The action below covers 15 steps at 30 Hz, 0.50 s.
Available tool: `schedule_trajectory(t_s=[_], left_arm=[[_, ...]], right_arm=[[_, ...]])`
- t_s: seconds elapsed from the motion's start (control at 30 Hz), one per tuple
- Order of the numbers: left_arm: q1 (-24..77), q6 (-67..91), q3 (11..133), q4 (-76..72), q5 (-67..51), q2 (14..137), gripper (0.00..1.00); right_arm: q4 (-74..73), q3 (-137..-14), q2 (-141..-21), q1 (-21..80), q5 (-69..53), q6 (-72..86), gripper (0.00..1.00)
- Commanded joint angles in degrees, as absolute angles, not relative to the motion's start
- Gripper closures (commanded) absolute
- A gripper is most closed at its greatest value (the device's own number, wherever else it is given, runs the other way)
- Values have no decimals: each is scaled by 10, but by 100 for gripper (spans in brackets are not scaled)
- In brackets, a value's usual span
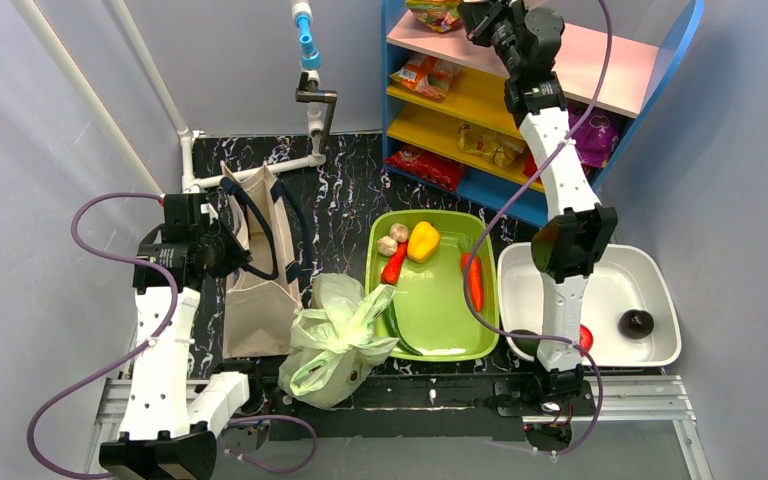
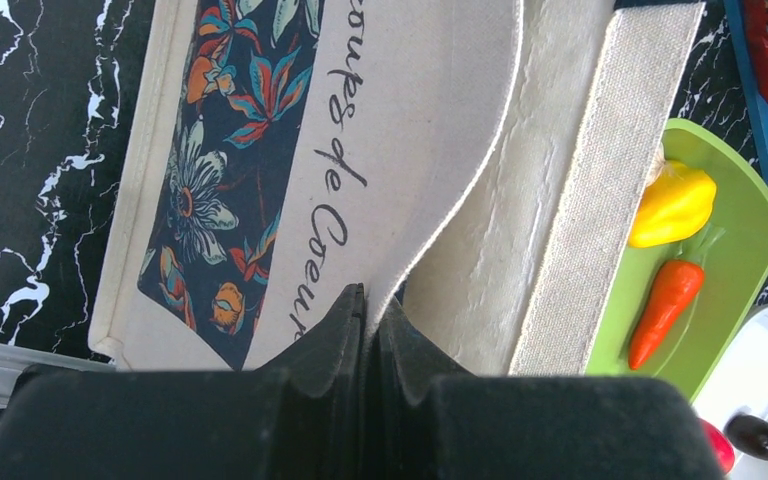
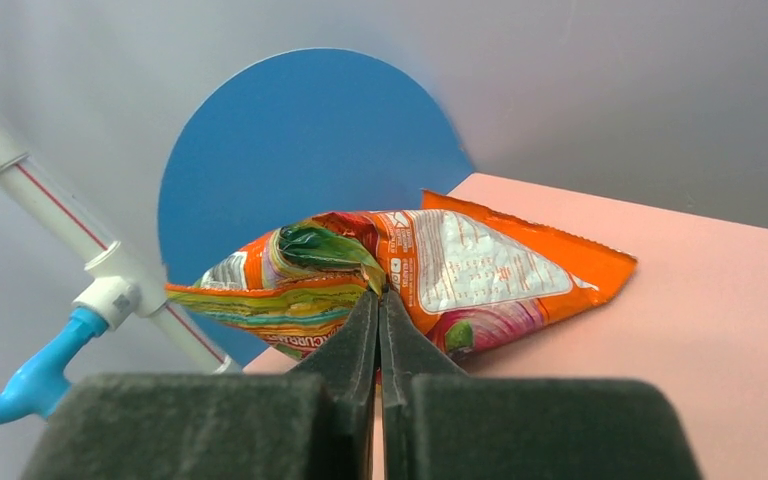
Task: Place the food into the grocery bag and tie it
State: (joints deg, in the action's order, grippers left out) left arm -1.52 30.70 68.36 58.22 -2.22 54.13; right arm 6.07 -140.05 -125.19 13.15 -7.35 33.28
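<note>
The pale-green plastic grocery bag (image 1: 335, 340) slumps at the table's near edge, beside a green tray. My left gripper (image 1: 232, 250) is not at it: it is shut on the top edge of the beige canvas tote (image 1: 260, 280), and in the left wrist view the gripper (image 2: 372, 300) pinches the tote's cloth (image 2: 410, 130). My right gripper (image 1: 472, 15) reaches to the top pink shelf and is shut on an orange snack packet (image 1: 435, 12). In the right wrist view the gripper (image 3: 380, 292) pinches a fold of that crinkly packet (image 3: 480, 265).
The green tray (image 1: 430, 350) holds a yellow pepper (image 1: 422, 240), mushrooms (image 1: 393, 240) and red-orange vegetables (image 1: 475, 282). A white basin (image 1: 650, 270) holds a dark fruit (image 1: 636, 323) and a red one (image 1: 585, 337). The shelf unit (image 1: 460, 95) carries more packets. White pipework (image 1: 310, 90) stands behind.
</note>
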Motion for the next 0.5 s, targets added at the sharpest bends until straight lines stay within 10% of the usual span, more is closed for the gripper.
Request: schedule_trajectory(t_s=[0.0, 0.47], left_arm=[[-8, 310, 694, 574, -33, 541, 100], [67, 259, 751, 582, -9, 550, 100]], right_arm=[[57, -1376, -1162, 139, -105, 339, 99], [5, -1253, -988, 186, -151, 333, 99]])
